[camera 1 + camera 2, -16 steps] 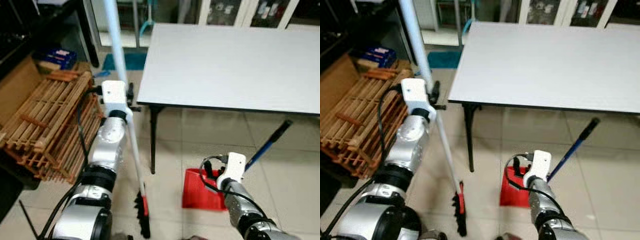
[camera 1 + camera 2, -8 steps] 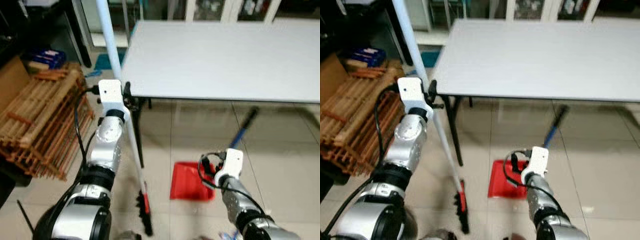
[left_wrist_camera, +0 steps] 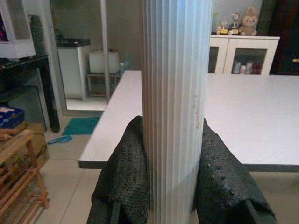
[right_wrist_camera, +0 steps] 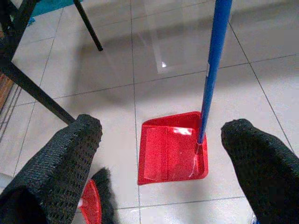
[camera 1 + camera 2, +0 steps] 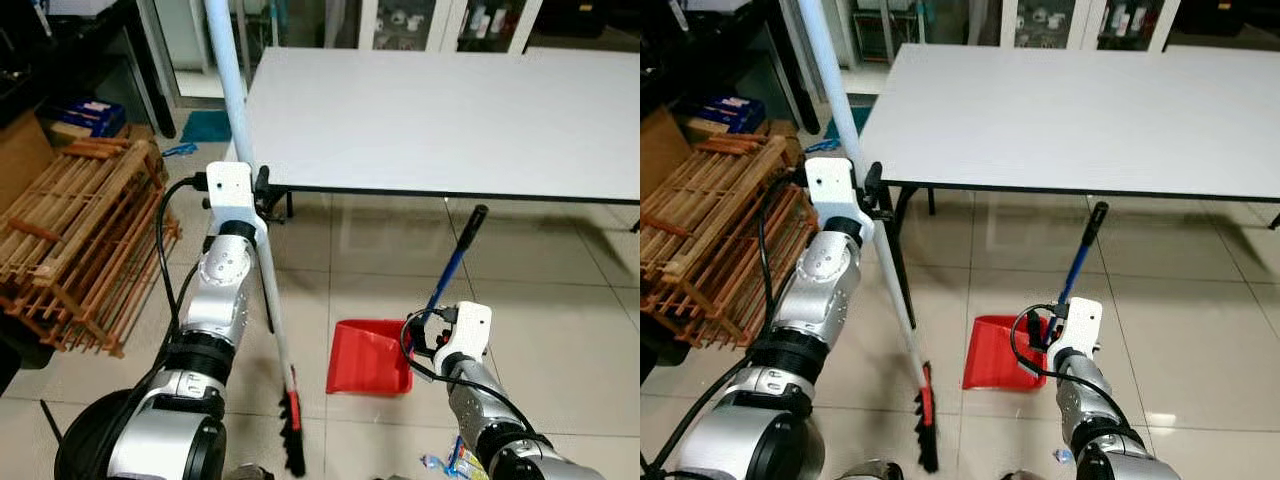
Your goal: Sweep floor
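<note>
My left gripper [image 5: 262, 190] is shut on the white ribbed broom pole [image 3: 175, 70], its black fingers [image 3: 128, 172] pressed to both sides. The pole slants down to the red and black broom head [image 5: 292, 440] on the tiles. A red dustpan [image 5: 368, 358] rests on the floor beside it, and its blue handle [image 5: 455, 262] rises toward the table edge. My right gripper [image 4: 163, 127] hangs open just right of the pan's rear. Its fingers [image 4: 60, 163] are spread wide, and neither touches the handle [image 4: 214, 65] ahead of them.
A white table [image 5: 450, 110] stands ahead with a black leg [image 5: 895, 265] close to the broom pole. Wooden slatted racks [image 5: 80, 240] lie on the left. A small wrapper [image 5: 455, 465] lies on the tiles near my right arm. Open tiled floor spreads to the right.
The whole view has shifted as the camera moved. The dustpan's blue handle now looks steeper. My left gripper keeps its hold on the pole; the right stays open.
</note>
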{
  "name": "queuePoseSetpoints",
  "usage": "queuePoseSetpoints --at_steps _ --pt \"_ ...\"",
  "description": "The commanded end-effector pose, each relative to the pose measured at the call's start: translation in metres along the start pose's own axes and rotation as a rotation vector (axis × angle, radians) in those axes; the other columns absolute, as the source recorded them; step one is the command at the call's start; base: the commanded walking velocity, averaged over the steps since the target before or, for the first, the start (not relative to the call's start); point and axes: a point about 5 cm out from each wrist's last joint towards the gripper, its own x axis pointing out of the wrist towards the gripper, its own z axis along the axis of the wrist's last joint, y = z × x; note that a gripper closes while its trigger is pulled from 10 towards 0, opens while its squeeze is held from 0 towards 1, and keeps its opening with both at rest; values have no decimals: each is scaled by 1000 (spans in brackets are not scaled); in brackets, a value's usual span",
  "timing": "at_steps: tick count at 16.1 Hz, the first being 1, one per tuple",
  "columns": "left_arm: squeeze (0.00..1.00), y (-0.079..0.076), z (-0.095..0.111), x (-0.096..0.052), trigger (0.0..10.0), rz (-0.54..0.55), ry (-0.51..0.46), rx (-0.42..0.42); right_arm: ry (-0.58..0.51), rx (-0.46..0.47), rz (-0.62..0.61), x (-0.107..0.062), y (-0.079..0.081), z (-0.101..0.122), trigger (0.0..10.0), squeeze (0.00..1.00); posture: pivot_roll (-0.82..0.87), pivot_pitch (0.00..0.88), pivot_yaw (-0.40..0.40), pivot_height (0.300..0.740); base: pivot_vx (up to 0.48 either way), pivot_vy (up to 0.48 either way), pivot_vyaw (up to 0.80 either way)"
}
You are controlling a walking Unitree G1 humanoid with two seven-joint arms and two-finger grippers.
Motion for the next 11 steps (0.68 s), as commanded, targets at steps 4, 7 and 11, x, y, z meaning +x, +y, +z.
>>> queuePoseSetpoints --at_steps 4,7,11 --pt "0 2 7 2 10000 -3 -22 5 1 -4 2 0 0 0 10000 0 -38 26 21 740 0 0 0" --pt "0 2 5 2 10000 -2 -11 12 2 -2 3 0 0 -1 10000 0 -39 27 22 740 97 0 0" --pt "0 2 4 2 10000 -2 -9 11 7 7 8 0 1 -1 10000 0 -37 29 22 740 319 0 0"
